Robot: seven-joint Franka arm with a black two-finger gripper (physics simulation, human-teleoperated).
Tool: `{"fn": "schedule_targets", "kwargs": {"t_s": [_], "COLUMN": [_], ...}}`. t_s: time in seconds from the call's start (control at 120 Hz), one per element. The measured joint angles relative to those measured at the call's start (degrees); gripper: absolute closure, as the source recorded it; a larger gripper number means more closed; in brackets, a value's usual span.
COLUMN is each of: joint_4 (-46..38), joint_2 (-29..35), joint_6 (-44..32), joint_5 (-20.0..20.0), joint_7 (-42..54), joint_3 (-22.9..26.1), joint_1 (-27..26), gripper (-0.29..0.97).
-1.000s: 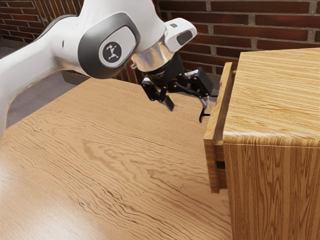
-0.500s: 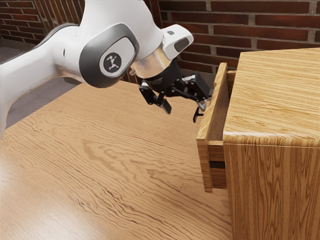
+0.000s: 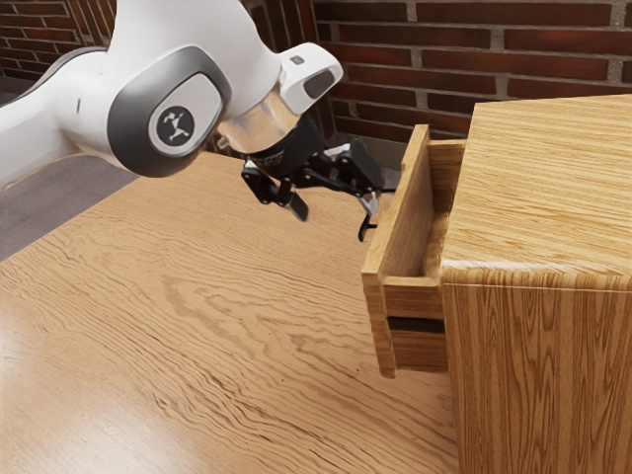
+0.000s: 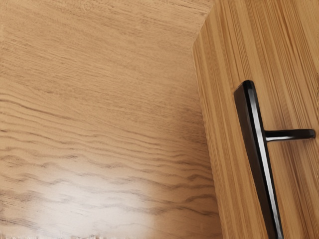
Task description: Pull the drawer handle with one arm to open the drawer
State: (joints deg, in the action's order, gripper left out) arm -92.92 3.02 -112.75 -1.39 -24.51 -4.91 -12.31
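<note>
A wooden cabinet [image 3: 538, 296] stands at the exterior view's right. Its top drawer [image 3: 397, 242] is pulled partly out toward the left, so its inner side wall shows. A thin black handle [image 3: 366, 228] sticks out from the drawer front. My black gripper [image 3: 336, 206] is open, fingers spread wide. One fingertip [image 3: 372, 202] sits right at the handle's upper end; the other [image 3: 298, 208] hangs free over the table. In the wrist view the black handle [image 4: 256, 149] runs along the drawer front [image 4: 224, 124], close to my hand.
The wooden table [image 3: 197, 326] stretches wide to the exterior view's left of the cabinet. A red brick wall [image 3: 474, 49] rises behind. The white arm [image 3: 168, 89] comes in from the upper left.
The drawer has slid further out of the cabinet toward the exterior view's left. My hand has moved left with the handle, fingers still spread.
</note>
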Motion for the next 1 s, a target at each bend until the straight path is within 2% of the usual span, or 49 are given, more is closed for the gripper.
{"fn": "schedule_targets", "kwargs": {"t_s": [0.225, 1.0], "joint_4": [-2.2, -9.15], "joint_2": [2.18, 7.92], "joint_6": [-0.17, -2.33], "joint_5": [0.51, 2.81], "joint_7": [-0.04, -0.13], "joint_3": [-0.07, -5.75], "joint_1": [1.28, 0.8], "gripper": [0.0, 0.0]}}
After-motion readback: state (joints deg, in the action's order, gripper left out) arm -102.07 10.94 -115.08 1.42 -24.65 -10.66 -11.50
